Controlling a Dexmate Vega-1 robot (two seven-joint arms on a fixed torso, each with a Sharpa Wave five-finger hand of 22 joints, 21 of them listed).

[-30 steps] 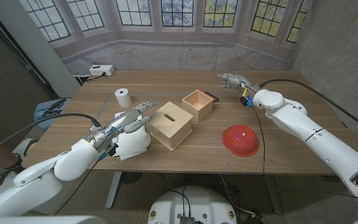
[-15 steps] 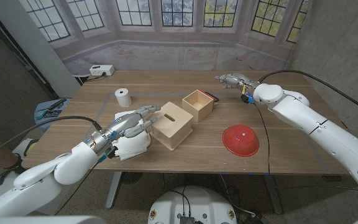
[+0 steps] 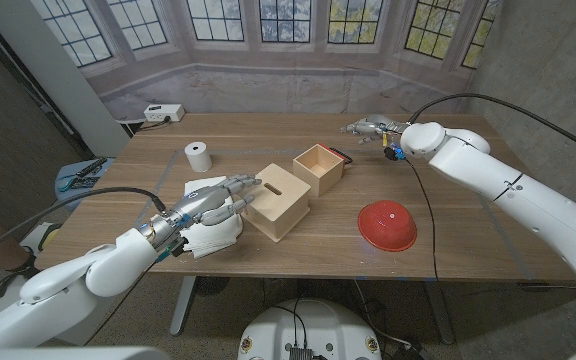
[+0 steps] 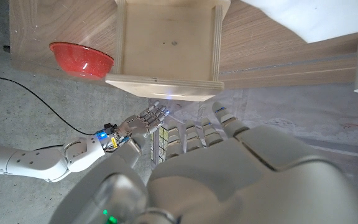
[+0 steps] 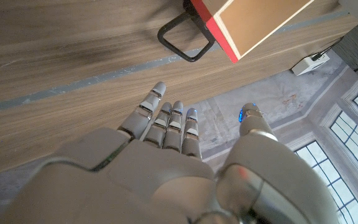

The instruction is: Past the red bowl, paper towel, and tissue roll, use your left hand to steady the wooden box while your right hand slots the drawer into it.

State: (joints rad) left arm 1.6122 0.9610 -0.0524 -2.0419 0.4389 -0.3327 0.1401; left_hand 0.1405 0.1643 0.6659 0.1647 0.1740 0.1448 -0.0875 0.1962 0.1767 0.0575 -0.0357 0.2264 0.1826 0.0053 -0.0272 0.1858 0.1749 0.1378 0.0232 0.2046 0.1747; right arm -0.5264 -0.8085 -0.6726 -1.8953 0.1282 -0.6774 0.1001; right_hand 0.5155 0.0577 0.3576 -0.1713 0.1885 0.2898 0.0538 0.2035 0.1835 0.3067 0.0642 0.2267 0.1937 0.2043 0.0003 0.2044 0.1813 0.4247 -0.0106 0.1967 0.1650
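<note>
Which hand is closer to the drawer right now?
Right. The right hand hovers open just beyond the drawer, near its handle. The left hand is at the wooden box's left side, over the paper towel.

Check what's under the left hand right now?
Under the left hand lies the white paper towel, its folded edge sticking out toward the table edge. The fingers reach the wooden box. The towel's covered part is hidden.

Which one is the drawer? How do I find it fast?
Start at the wooden table and find the two pale wooden boxes in its middle. The drawer is the farther one, open on top and empty. Unlike the wooden box with a slot, it has a red face and a black handle.
</note>
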